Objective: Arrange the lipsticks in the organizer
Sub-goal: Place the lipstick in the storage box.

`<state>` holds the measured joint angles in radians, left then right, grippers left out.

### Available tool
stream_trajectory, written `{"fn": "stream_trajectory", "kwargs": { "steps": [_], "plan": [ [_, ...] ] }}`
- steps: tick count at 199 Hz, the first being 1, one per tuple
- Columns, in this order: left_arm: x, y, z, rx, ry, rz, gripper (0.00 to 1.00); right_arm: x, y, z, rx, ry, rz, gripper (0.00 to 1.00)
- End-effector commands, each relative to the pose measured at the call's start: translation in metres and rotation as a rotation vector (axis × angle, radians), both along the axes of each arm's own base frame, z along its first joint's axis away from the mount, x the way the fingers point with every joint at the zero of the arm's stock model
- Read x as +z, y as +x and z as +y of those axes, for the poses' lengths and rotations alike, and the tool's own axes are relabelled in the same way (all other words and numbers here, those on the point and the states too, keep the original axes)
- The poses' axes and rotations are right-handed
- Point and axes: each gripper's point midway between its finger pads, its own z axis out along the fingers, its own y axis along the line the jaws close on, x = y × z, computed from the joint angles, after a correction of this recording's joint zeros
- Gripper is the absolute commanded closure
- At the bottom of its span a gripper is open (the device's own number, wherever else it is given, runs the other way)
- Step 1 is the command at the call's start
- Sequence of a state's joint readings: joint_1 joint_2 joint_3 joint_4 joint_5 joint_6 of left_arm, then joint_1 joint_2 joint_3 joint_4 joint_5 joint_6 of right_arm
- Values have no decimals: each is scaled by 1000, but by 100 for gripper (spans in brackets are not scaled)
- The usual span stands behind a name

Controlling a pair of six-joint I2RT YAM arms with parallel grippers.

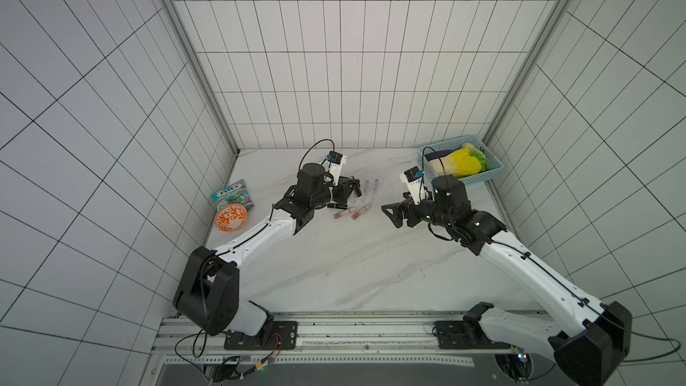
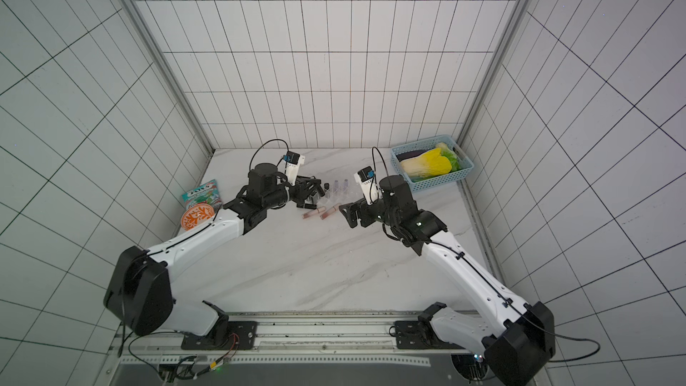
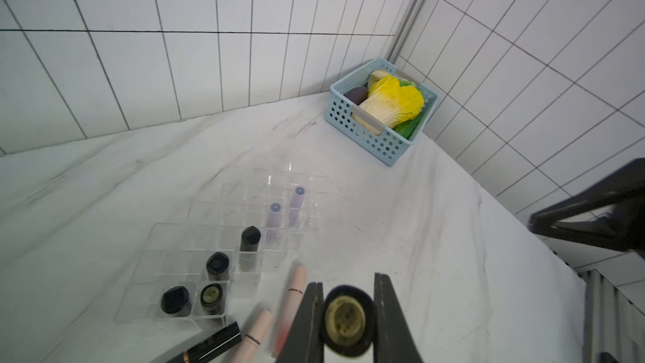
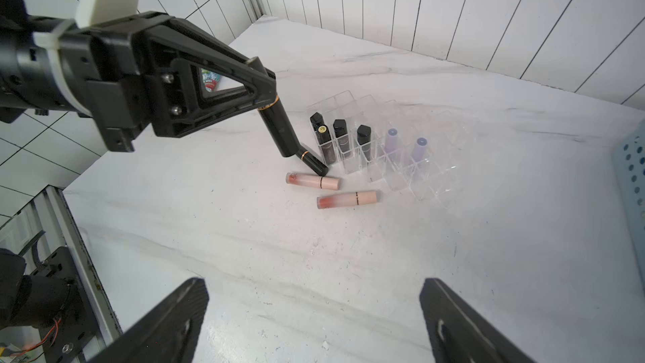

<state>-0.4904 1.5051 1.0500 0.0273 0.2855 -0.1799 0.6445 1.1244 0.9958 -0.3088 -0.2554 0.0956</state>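
Observation:
My left gripper (image 3: 347,284) is shut on a black lipstick (image 3: 347,321), seen end-on between its fingers. In the right wrist view that tube (image 4: 279,127) hangs tilted, its low end by another black lipstick (image 4: 312,162) lying on the table. The clear organizer (image 3: 174,242) (image 4: 429,179) holds several black lipsticks (image 3: 217,265) and two lilac ones (image 3: 275,214) upright. Two pink lipsticks (image 4: 313,181) (image 4: 347,199) lie in front of it, in both top views (image 1: 342,212) (image 2: 329,211). My right gripper (image 4: 314,282) (image 1: 391,213) stands open and empty, right of the pink tubes.
A light-blue basket (image 1: 464,180) (image 3: 363,134) with a yellow cabbage sits in the back right corner. An orange-patterned bowl (image 1: 230,218) and a snack packet (image 1: 232,193) lie by the left wall. Tiled walls close in three sides.

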Motion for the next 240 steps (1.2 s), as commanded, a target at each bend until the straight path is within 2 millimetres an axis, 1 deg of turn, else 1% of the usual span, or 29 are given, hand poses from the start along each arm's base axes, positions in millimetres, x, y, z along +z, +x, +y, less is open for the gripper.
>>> {"fn": "stream_trajectory", "kwargs": {
  "steps": [1, 34, 70, 88, 120, 185, 195, 227, 240],
  "plan": [
    [-18, 29, 5, 82, 107, -44, 96, -3, 3, -9, -39, 16, -6, 1],
    [-48, 53, -2, 115, 155, -29, 95, -5, 1, -12, -36, 29, -4, 1],
    [-66, 76, -11, 122, 200, -29, 95, -1, -2, -11, -16, 43, -3, 1],
    [-75, 83, -12, 131, 219, -22, 95, -1, -4, -12, -13, 44, -6, 1],
    [-86, 88, -15, 124, 232, -10, 95, -6, -5, -12, -6, 40, 6, 1],
    [-98, 84, -12, 132, 265, 7, 95, -7, -7, -9, 15, 41, 22, 0],
    [-99, 84, -12, 130, 267, 10, 91, -9, -8, -8, 20, 37, 29, 0],
    [-95, 80, -14, 123, 263, 5, 71, -15, -9, -7, 33, 22, 52, 1],
    [-91, 78, -15, 119, 261, -3, 67, -17, -9, -6, 37, 15, 57, 1]
  ]
}}
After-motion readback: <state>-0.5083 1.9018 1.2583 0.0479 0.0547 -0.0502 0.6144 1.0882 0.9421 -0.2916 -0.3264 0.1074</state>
